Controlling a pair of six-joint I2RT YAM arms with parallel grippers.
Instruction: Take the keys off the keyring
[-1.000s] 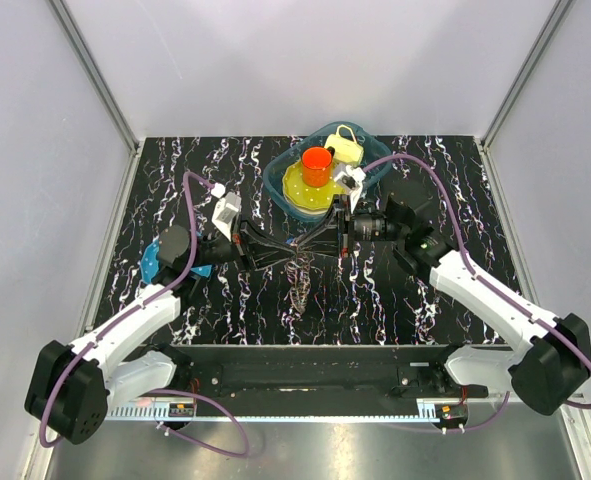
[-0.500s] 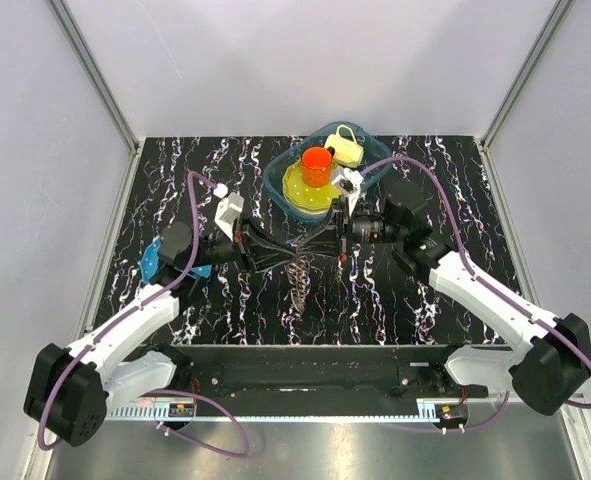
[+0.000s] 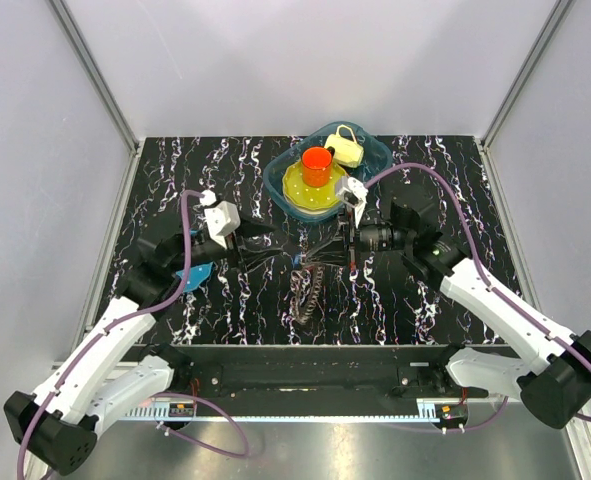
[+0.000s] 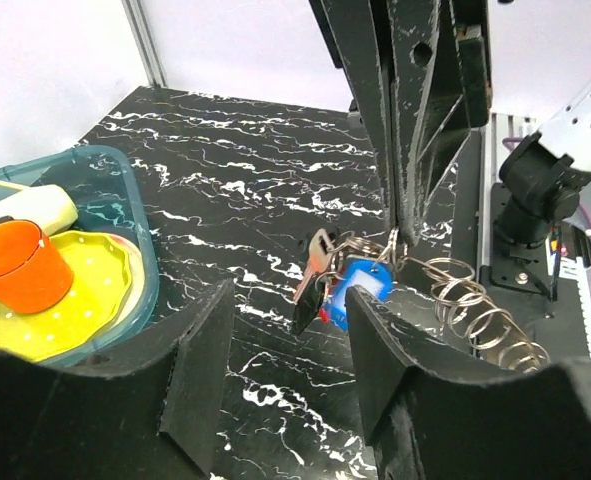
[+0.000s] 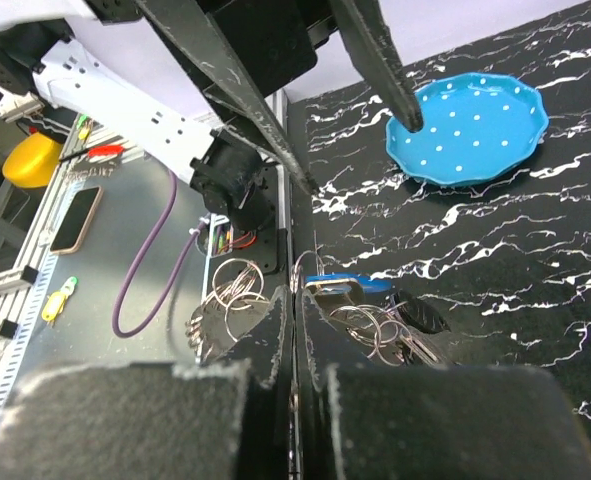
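Compare with the view one second earlier: find the left arm (image 3: 115, 333) swung outward toward the left wall. Find the left fingers (image 4: 203, 375) drawn back from the meeting point, no longer pinched shut but parted to a moderate gap and holding nothing. Find the right fingers (image 4: 415, 120) changed from slightly apart to fully closed, pinched on the keyring (image 3: 306, 288) at its upper end, above the middle of the worktop (image 3: 175, 170). Note the bundle shifted a little toward the right and fanned into a wider curl than before. At the far side, behind the fingers, locate the blue tray (image 3: 377, 152) carrying the yellow plate (image 3: 297, 190), the orange cup (image 3: 316, 163) upright on that plate, and a cream-coloured item (image 3: 347, 149) beside the cup. Locate the white-dotted blue plate (image 5: 470, 125) on the worktop beneath the left arm, mostly hidden by it from above. From the left wrist, see the right fingers crossing the upper centre and covering the worktop behind. Look just below the closed fingertips for the keys (image 4: 313, 285): a dark key, a blue-headed one and a touch of red, bunched together. Note the string of overlapping silvery wire rings trailing from them toward the near edge. Cannot tell whether any key is already off.
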